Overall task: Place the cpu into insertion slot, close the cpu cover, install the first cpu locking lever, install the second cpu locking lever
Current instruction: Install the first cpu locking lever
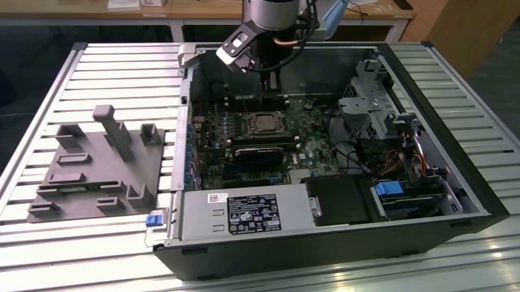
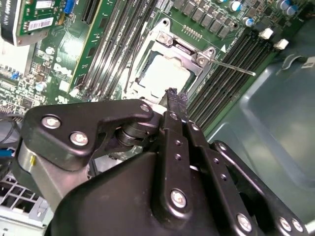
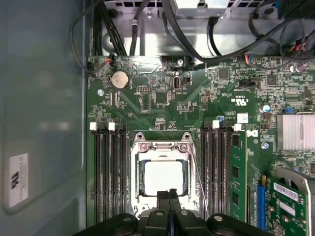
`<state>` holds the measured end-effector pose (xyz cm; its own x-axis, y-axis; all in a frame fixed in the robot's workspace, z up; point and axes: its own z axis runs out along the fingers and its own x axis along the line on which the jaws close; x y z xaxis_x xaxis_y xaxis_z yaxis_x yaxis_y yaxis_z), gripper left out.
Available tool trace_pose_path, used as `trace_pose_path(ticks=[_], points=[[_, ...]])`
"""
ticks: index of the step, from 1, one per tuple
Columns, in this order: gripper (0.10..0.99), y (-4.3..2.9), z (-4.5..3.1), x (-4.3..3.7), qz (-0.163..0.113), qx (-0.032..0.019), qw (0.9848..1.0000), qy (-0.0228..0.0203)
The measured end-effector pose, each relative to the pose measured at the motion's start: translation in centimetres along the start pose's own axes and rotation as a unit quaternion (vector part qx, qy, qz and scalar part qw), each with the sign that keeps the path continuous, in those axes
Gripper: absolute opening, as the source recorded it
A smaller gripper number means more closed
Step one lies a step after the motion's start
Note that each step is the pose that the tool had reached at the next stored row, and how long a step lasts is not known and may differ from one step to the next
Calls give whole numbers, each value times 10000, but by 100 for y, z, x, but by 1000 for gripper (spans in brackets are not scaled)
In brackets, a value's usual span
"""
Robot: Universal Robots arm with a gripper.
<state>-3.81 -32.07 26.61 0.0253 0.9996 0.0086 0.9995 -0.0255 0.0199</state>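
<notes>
End effector (image 3: 170, 193) is hanging pinched together and empty at the socket edge, likely as a pusher, while the cpu (image 3: 163, 176) is sitting seated under the lowered cpu cover (image 3: 160, 147), one locking lever (image 2: 231, 67) unlatched.

The exterior view stands high and well back from the cpu (image 1: 262, 124), looking down at a slant that takes in the whole open computer case (image 1: 325, 243) and the slatted table (image 1: 122, 67) around it. The first wrist view hangs near and looks squarely down on the cpu (image 3: 164, 177), with the motherboard (image 3: 197, 108) spread around it. The second wrist view sits nearer still, looking obliquely past the gripper (image 2: 173, 94), whose fingers are closed together, toward the cpu (image 2: 165, 73). All three views share the cpu, the cpu cover (image 3: 160, 146) framing it, and the memory slots (image 3: 110, 172) flanking it.
</notes>
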Motion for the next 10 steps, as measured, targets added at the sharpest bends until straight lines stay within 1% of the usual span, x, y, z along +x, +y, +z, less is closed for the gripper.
trace_pose_path(ticks=[4, 6, 8, 10], points=[[106, 2, -73, 1, 0, 0, 10000, 0], [106, 2, -81, 1, -32, -1, 10000, 1], [106, 1, -81, 1, -209, 1, 9998, 0], [106, 1, -81, 1, -387, 3, 9992, 3]])
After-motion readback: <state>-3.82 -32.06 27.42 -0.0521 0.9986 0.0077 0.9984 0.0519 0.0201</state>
